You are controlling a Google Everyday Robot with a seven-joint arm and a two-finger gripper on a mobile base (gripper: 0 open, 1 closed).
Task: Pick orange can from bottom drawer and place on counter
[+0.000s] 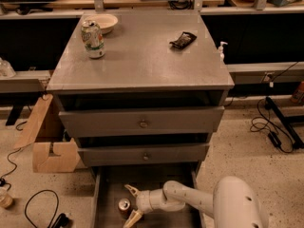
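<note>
The orange can (124,207) stands upright on the floor of the open bottom drawer (110,184), its silver top facing up. My gripper (131,204) is low inside the drawer, open, with one pale finger behind the can and the other in front of it at the frame's bottom edge. The can sits just left of the gap between the fingers. The counter (142,51) is the grey cabinet top above.
On the counter stand a green-and-white can (92,38), a white bowl (104,21) and a dark packet (183,39). Two upper drawers with knobs (142,124) overhang the bottom drawer. A cardboard piece (45,141) and cables lie on the floor to the left.
</note>
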